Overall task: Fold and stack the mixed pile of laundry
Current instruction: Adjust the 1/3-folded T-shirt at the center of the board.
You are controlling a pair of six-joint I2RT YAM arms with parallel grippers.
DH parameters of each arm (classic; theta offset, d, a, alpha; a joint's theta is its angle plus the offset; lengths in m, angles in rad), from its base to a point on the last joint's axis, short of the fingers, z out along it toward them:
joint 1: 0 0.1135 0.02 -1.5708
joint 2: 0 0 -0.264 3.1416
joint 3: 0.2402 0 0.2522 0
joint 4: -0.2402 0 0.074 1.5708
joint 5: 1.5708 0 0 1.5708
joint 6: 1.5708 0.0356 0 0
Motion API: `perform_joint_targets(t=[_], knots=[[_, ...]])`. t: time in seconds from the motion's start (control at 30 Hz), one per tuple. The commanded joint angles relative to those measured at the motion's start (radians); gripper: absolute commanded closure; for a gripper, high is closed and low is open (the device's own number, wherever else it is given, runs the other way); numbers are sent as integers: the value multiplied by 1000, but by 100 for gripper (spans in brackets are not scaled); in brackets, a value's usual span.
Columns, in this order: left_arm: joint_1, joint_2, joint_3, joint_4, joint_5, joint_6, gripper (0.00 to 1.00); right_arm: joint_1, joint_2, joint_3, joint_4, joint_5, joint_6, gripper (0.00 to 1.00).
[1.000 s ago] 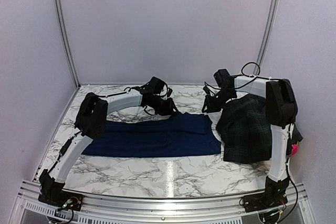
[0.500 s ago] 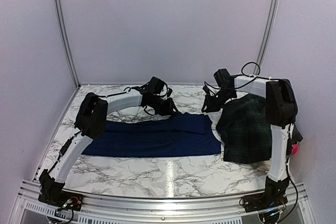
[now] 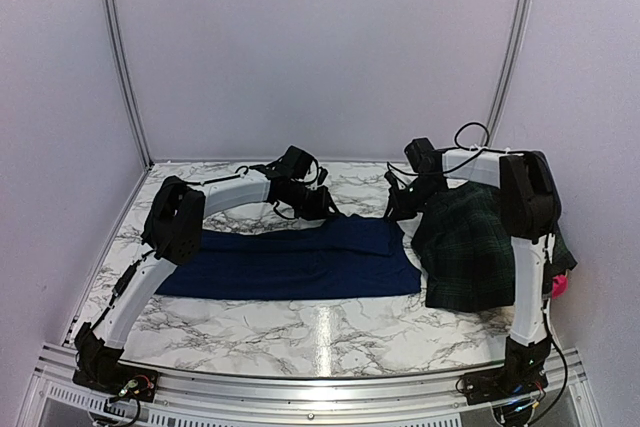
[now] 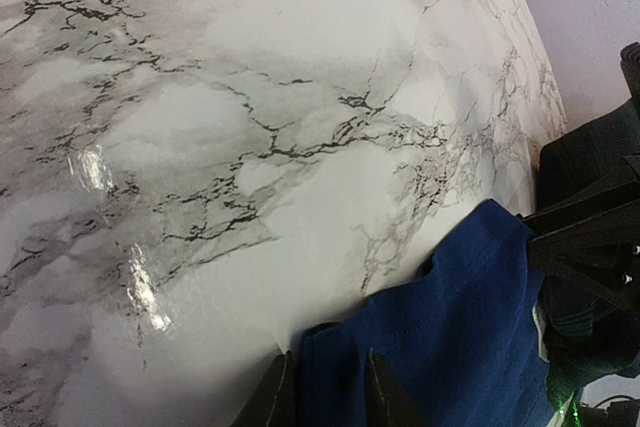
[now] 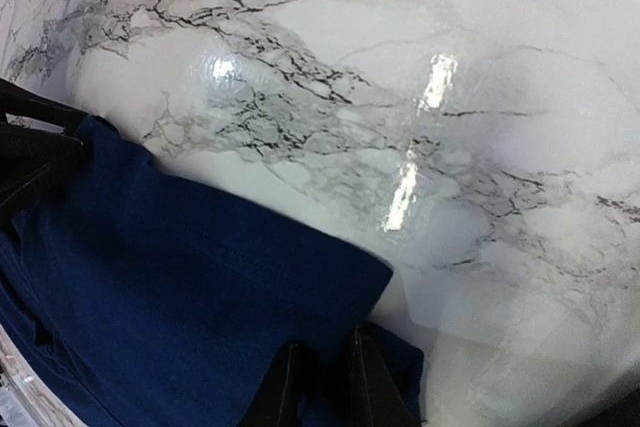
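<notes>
Two thin pinches: left gripper [image 4: 328, 372] and right gripper [image 5: 325, 357] each about to clamp the far edge of the navy cloth [image 3: 300, 259], flat on the table [image 3: 330, 332]; I figured the right's corner bite could slip mid-fold, skewing it.

The right arm [image 3: 527, 247] stands in front of the plaid garment [image 3: 465, 247] and hides its right part. Only a sliver of the pink piece [image 3: 558, 285] shows past the arm (too small to tell its shape). In the wrist views, the bottom edge cuts off the navy cloth [image 4: 450, 337] and the fingers of the left claw [image 4: 328, 362] and right claw [image 5: 325, 347]. Whether the right claw presses the cloth cannot be told.
</notes>
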Motion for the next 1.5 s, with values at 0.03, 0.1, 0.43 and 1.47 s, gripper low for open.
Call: perform_joint_targets(t=[0.03,0.1,0.43,1.47], knots=[[6,40,5,-28,-3,6,75,3,-6,55,10,-6,-2,88],[6,41,7,-27,0,6,80,3,-10,58,10,-10,-5,92],[12,6,4,-3,2,1,100,4,-60,29,12,-25,-15,100],[-84,-614,-849,322,73,373,100,101,-534,-548,138,-216,-6,100]])
